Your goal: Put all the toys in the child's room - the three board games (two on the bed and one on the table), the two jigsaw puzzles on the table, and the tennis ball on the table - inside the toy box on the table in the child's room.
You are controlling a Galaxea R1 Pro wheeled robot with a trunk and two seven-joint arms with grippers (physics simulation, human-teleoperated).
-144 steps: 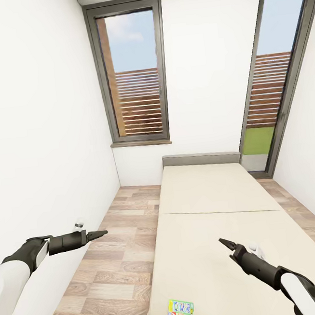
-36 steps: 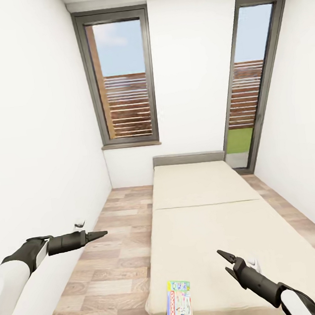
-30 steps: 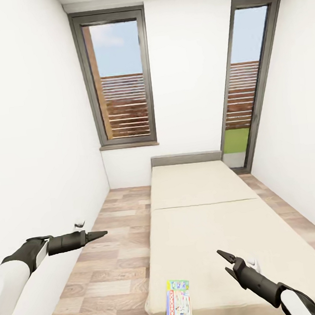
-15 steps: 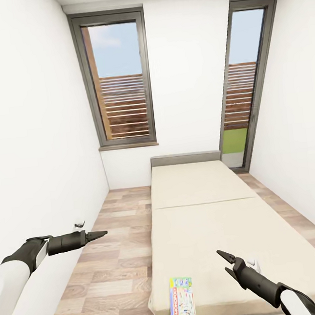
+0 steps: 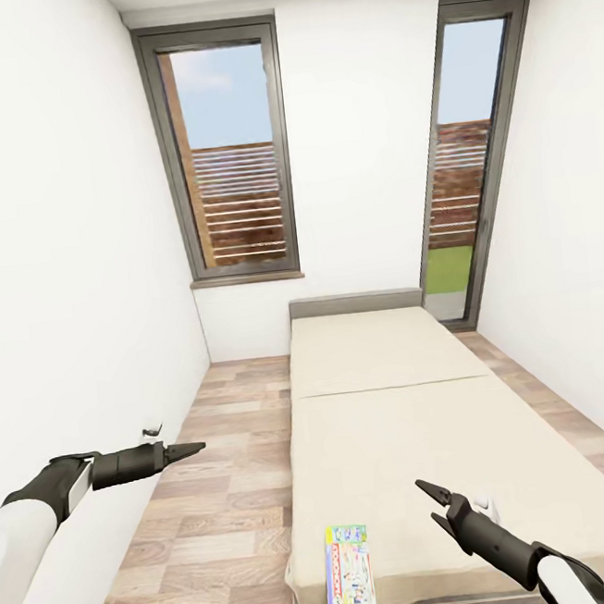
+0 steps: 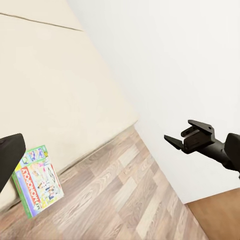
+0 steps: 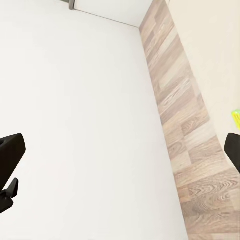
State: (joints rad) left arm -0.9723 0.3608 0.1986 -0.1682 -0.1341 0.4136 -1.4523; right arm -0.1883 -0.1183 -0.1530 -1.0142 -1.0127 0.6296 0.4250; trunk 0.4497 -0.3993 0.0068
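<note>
One board game (image 5: 348, 567), a thin box with a busy green, yellow and blue cover, lies flat at the near left corner of the cream bed (image 5: 417, 420). In the left wrist view the same board game (image 6: 38, 180) reads "MONOPOLY" and sits at the mattress edge. My left gripper (image 5: 192, 448) hovers open over the wood floor, left of the bed. Over the bed's near end my right gripper (image 5: 430, 494) is open, a little right of the game and above it. The table, toy box, jigsaw puzzles and tennis ball are out of view.
A white wall (image 5: 66, 271) runs close along my left arm. A strip of wood-plank floor (image 5: 220, 497) separates it from the bed. Behind the grey headboard (image 5: 356, 303) are a tall window (image 5: 230, 151) and a glazed door (image 5: 468, 154).
The camera has drawn back and turned a little, so the bed's foot end and the whole game box now show. Both arms keep the same pose, and the game has not moved.
</note>
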